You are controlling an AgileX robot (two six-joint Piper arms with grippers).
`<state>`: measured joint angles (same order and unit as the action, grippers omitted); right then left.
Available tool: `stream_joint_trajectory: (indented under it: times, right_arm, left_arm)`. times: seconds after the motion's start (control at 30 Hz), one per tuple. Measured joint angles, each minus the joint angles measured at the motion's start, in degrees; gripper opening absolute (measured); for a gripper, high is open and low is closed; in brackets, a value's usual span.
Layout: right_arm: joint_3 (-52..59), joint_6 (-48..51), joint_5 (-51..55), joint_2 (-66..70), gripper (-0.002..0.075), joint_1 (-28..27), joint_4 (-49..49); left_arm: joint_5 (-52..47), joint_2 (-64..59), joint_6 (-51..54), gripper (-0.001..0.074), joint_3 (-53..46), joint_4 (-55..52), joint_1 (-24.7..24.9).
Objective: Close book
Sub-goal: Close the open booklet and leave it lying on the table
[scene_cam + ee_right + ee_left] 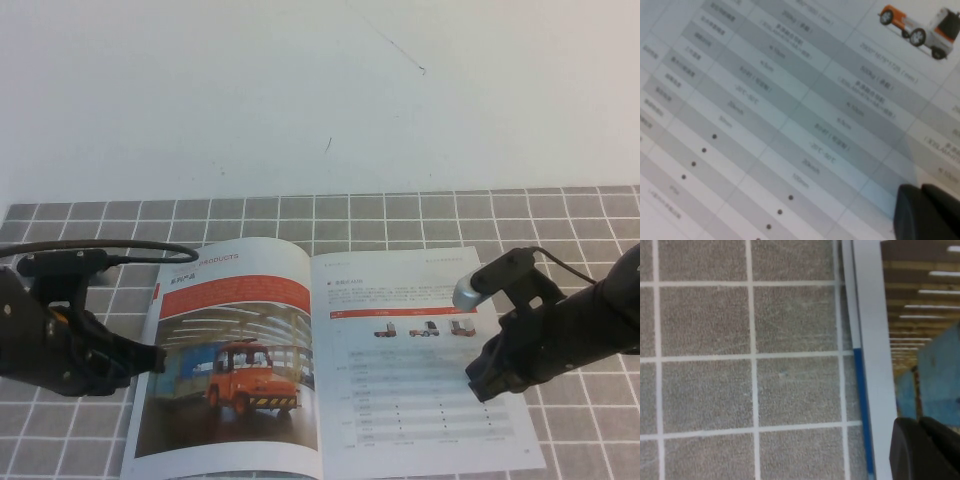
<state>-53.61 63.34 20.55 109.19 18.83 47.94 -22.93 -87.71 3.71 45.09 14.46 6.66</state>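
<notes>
The left gripper point(148, 357) is held low at the left edge of the book point(330, 340); whether it is apart or together cannot be told. The right gripper point(480, 378) is positioned over the right-hand page; its state cannot be told either. The tabletop point(400, 210) is covered in grey squares with white lines and is backed by a white wall point(300, 90). One book is counted. It is laid open and flat between the two arms.

white book point(400, 400), orange truck pic point(245, 372); grey white-grid mat point(300, 210); black left hand point(140, 358), right hand point(480, 382).
</notes>
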Motion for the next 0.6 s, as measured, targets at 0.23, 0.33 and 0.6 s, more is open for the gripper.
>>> stream_joint_trajectory:
  times: [0.23, 0.33, 0.6]
  right_arm:
    - [-0.23, 0.5, 0.0, 0.72, -0.0002, 0.0, 0.32]
    - [-0.23, 0.49, 0.0, 0.85, -0.0002, 0.0, 0.32]
    - [-0.56, 0.53, 0.19, 0.85, -0.0002, 0.0, 0.43]
  left_arm:
    - [2.89, -5.08, -0.35, -0.0003, 0.18, -0.19, -0.1]
    - [4.79, -6.89, -0.35, -0.0004, 0.28, -0.19, -0.1]
    - [8.71, -9.49, -0.6, -0.0004, 0.32, -0.58, -0.1]
